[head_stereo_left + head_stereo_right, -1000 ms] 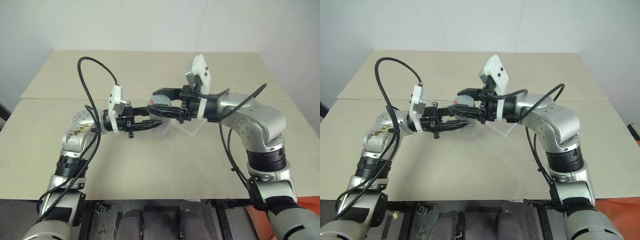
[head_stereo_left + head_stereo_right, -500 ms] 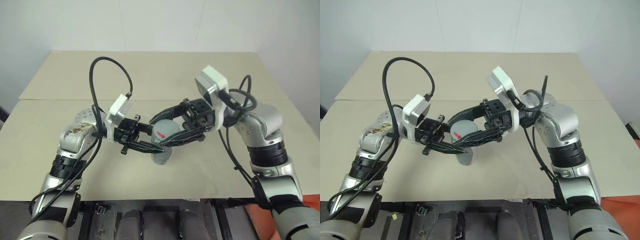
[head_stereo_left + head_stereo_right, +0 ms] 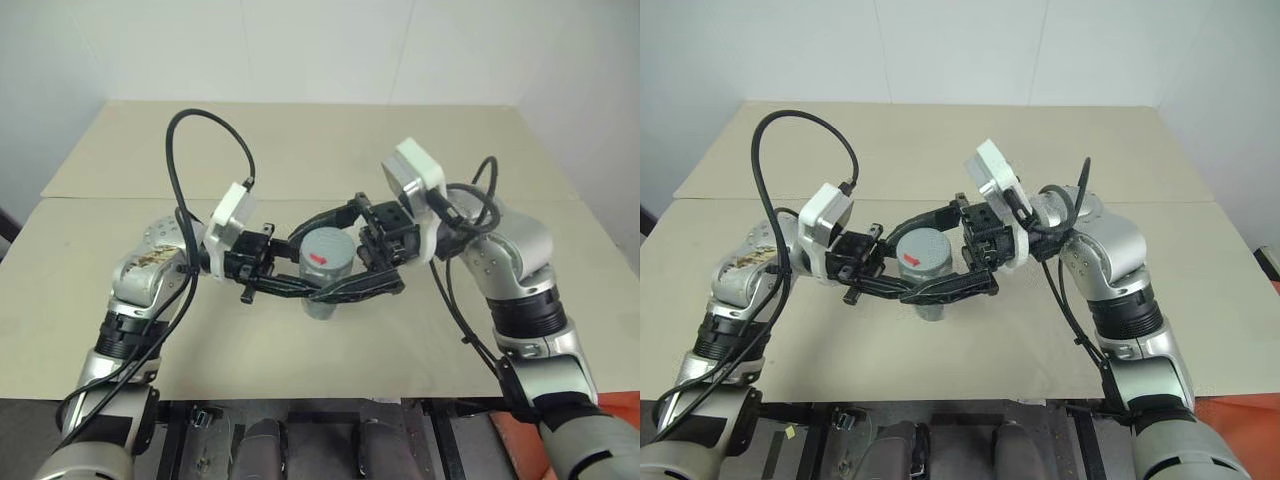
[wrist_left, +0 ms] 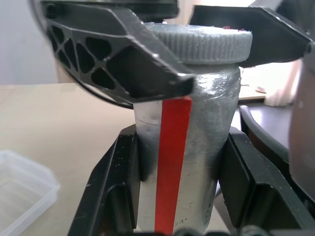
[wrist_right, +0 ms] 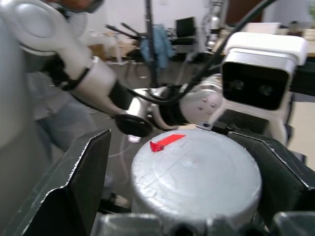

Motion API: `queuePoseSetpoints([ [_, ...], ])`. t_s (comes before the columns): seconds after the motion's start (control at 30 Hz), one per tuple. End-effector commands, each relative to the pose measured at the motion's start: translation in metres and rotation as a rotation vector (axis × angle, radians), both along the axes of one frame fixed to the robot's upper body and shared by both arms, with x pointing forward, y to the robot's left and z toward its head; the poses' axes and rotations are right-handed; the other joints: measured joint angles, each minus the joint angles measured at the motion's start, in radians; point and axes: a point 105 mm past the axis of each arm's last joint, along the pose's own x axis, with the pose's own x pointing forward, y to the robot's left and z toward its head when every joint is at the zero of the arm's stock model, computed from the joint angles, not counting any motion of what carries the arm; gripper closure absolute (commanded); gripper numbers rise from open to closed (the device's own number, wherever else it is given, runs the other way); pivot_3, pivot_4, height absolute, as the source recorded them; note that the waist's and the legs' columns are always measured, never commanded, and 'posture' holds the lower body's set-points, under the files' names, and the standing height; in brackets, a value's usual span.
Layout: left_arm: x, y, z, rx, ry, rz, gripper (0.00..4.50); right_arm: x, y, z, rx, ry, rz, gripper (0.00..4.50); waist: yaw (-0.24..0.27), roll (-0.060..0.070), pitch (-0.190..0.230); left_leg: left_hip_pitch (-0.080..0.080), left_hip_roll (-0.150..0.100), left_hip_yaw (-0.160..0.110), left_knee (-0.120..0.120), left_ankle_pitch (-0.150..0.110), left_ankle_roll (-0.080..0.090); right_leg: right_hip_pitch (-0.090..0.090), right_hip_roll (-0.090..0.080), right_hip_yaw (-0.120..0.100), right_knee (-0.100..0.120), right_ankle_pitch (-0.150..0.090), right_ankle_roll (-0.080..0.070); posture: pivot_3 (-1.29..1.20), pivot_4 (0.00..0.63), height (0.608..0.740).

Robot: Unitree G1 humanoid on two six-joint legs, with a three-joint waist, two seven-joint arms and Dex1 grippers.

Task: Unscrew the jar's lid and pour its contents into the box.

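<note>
Grey jar [image 3: 322,290] in left tool [image 3: 300,285], mid-air

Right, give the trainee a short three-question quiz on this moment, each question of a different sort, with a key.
1. True or false: the lid is on the jar.
2. Which gripper is shut on the jar's body? A) the left gripper B) the right gripper C) neither
3. Fill in: the right gripper's jaws stand ____ on either side of the lid.

Key
1. True: the ribbed lid sits on top of the jar.
2. A: its fingers press both sides of the body, holding it above the table.
3. Open: a gap shows between each finger and the lid.
</note>
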Motion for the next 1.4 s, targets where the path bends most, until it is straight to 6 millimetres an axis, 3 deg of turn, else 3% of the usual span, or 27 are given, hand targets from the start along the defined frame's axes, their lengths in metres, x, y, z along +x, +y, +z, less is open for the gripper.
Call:
queuePoseSetpoints([
  [0.03, 0.005, 0.014, 0.005, -0.031, -0.042, 0.120, 2.65, 0.008, -0.010, 0.012, 0.067, -0.084, -0.180, 0.04, 0.000, 0.000, 0.000, 0.000, 0.000, 0.000, 0.000, 0.000, 0.000, 0.000, 0.000, 0.000, 0.000, 0.000, 0.000, 0.00, 0.150, 0.740],
  [0.13, 0.012, 0.023, 0.003, -0.054, -0.050, 0.244, 2.65, 0.021, -0.017, 0.015, 0.119, -0.095, -0.379, 0.04, 0.000, 0.000, 0.000, 0.000, 0.000, -0.001, 0.000, 0.000, 0.000, -0.001, 0.000, 0.000, 0.000, 0.000, 0.000, 0.00, 0.150, 0.740],
  [0.37, 0.032, 0.028, -0.003, -0.084, -0.067, 0.467, 2.65, 0.024, -0.033, 0.024, 0.190, -0.090, -0.574, 0.04, 0.002, 0.000, 0.000, 0.000, 0.000, -0.001, 0.000, 0.000, 0.000, 0.000, -0.001, 0.000, 0.000, 0.000, 0.000, 0.00, 0.150, 0.740],
  [0.6, 0.056, 0.016, -0.004, -0.089, -0.082, 0.648, 2.65, 0.036, -0.016, 0.041, 0.257, -0.037, -0.768, 0.04, -0.004, 0.000, 0.000, 0.000, 0.000, -0.001, 0.000, 0.000, 0.000, 0.000, 0.000, 0.001, 0.001, 0.000, 0.000, 0.00, 0.150, 0.740],
  [0.77, 0.061, 0.009, 0.002, -0.101, -0.099, 0.660, 2.65, 0.031, -0.006, 0.033, 0.182, -0.033, -0.757, 0.04, 0.000, 0.000, 0.000, -0.001, 0.000, 0.000, -0.001, 0.000, -0.001, -0.001, -0.001, 0.001, 0.000, 0.000, 0.000, 0.00, 0.150, 0.740],
  [1.03, 0.062, 0.002, 0.006, -0.101, -0.118, 0.625, 2.65, 0.053, 0.003, 0.030, 0.147, -0.048, -0.874, 0.04, -0.003, 0.000, 0.000, -0.001, 0.000, 0.000, -0.001, 0.000, -0.001, -0.002, 0.000, 0.001, 0.001, 0.000, 0.000, 0.00, 0.150, 0.740],
  [1.4, 0.058, 0.005, 0.005, -0.095, -0.116, 0.609, 2.65, 0.061, 0.005, 0.025, 0.122, -0.055, -0.913, 0.04, -0.002, 0.000, 0.000, -0.006, 0.000, 0.000, -0.001, 0.001, -0.001, -0.008, -0.001, 0.001, 0.002, 0.000, 0.000, 0.00, 0.150, 0.740],
])
